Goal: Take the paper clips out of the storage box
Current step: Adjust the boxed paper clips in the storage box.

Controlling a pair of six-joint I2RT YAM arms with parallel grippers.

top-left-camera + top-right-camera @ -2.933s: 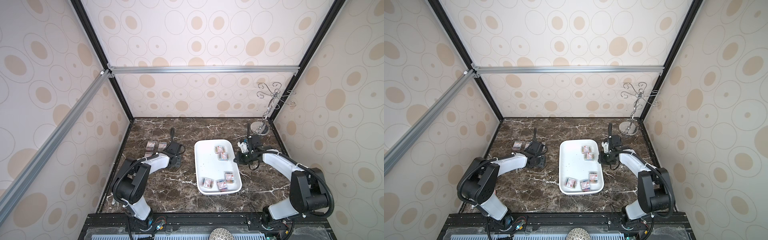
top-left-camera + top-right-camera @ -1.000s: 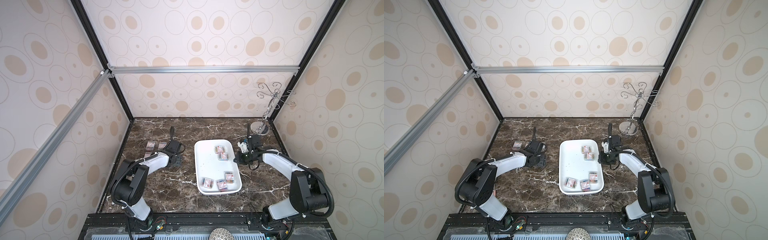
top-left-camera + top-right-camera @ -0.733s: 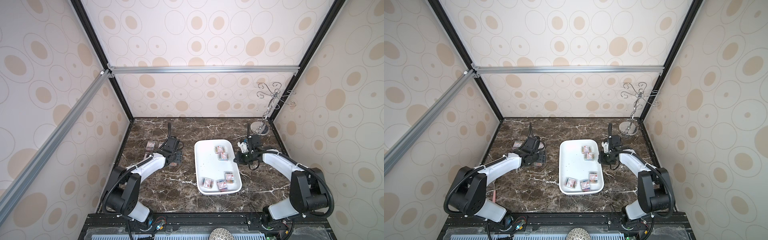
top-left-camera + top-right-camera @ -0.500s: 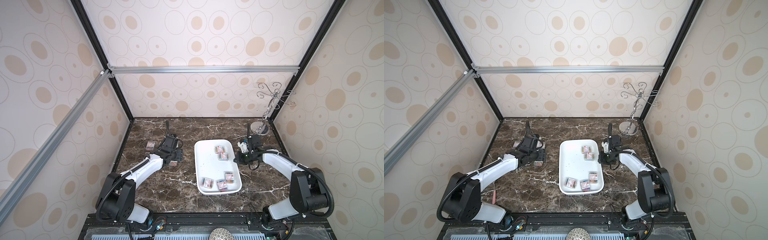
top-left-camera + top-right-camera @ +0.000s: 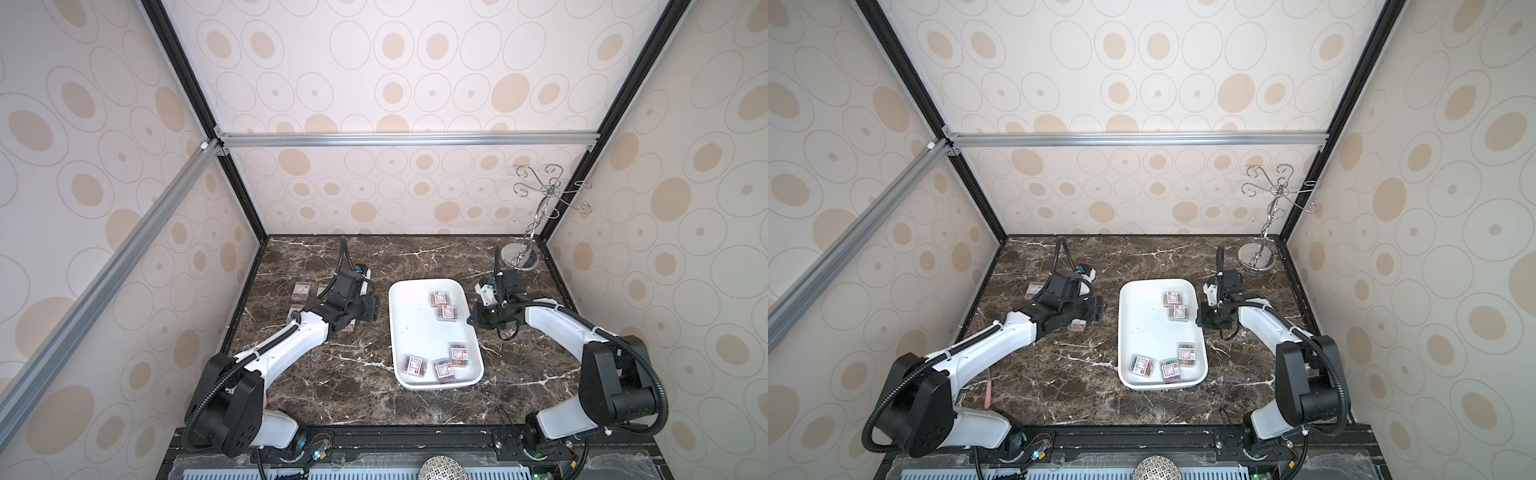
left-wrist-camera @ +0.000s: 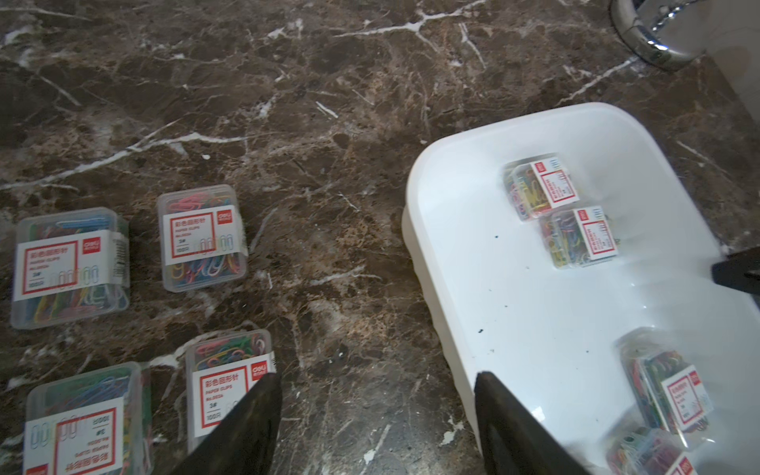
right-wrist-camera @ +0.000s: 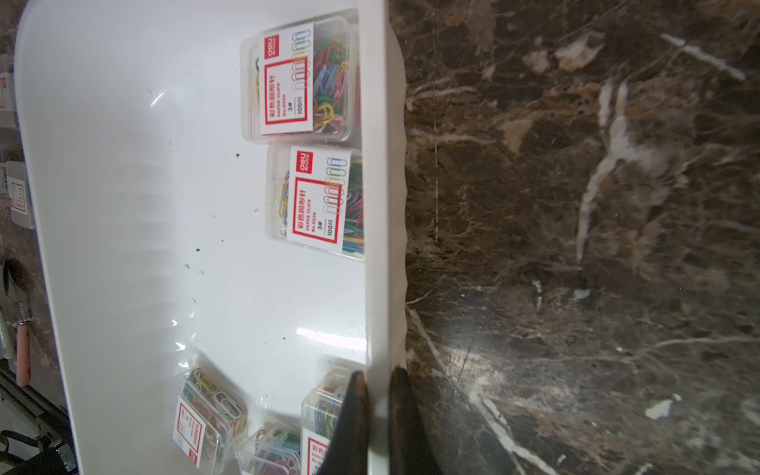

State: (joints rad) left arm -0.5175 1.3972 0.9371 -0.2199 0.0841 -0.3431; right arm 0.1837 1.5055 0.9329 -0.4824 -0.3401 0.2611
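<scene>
Right gripper (image 7: 377, 373) is clamped on the storage box (image 7: 384, 205), one finger either side of its wall, so the box is pinned. Left gripper (image 6: 375, 377) has its jaws apart and empty over the table (image 6: 329, 123); the box rim is just outboard of one finger and six removed boxes of clips (image 6: 201, 236) lie on the table off the other finger.

Five paper clips (image 5: 448, 312) boxes remain in the storage box; the nearest sits just beside the right gripper's inner finger.

Handling, my read: light, stiff clear plastic with smooth sides, so likely slippery; loose contents will shift; the lid could pop if squeezed hard. Pinch across the short sides, low on the body, from above. Some sit close to the wall, so approach those along the wall, not across it.

Views: only the right wrist view shows the fingers straddling the wall; in both top views that is too small to resolve. Left wrist view shows only four of the six removed boxes; in a top view the left arm hides some. The top views show all five remaining; left wrist view crops them.
</scene>
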